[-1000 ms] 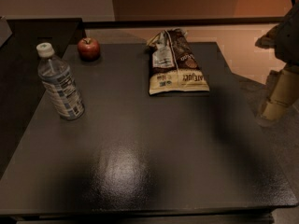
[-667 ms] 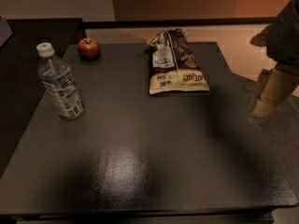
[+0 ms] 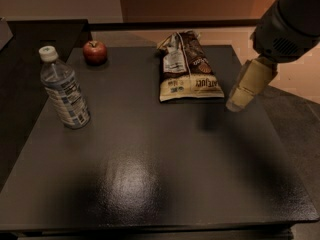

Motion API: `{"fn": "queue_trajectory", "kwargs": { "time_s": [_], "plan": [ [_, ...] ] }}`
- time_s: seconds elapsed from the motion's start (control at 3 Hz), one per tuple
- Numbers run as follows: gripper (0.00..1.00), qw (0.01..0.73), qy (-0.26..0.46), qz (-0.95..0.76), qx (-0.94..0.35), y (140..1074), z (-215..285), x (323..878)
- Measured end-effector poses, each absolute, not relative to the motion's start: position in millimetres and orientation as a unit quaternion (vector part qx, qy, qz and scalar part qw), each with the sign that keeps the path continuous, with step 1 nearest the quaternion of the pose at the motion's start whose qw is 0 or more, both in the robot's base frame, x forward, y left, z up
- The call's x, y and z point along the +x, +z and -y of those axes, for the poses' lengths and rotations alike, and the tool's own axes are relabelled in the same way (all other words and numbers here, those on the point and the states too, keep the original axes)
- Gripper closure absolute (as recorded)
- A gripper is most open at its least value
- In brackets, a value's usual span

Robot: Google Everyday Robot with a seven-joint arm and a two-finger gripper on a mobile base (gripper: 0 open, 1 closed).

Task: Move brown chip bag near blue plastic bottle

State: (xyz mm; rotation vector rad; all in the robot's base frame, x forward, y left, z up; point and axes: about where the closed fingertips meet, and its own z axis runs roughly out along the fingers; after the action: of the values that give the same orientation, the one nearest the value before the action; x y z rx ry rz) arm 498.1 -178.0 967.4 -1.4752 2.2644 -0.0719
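Brown chip bag: lies flat on the far part of the tabletop, right of centre. Its dark brown end points away and its cream lettered band faces the near edge.
Pincer: just right of the bag's near right corner, above the tabletop's right side and apart from the bag. I cannot tell whether it is spread or pressed together.
Arm: a dark housing up and to the right of the bag, reaching in from the right.
Blue plastic bottle: well apart from the bag to its left and a little nearer, standing with its white cap on top.
Apple: left of the bag's far end, beyond the bottle.
Tabletop: dark and glossy, with a pale sheen nearer than the bag.
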Motion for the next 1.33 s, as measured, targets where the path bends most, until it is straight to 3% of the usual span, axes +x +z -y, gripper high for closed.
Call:
{"fn": "queue_trajectory", "kwargs": {
  "time_s": [1.33],
  "plan": [
    [0.00,0.238,0.060,-0.890,-0.385,911,160,609]
  ]
}}
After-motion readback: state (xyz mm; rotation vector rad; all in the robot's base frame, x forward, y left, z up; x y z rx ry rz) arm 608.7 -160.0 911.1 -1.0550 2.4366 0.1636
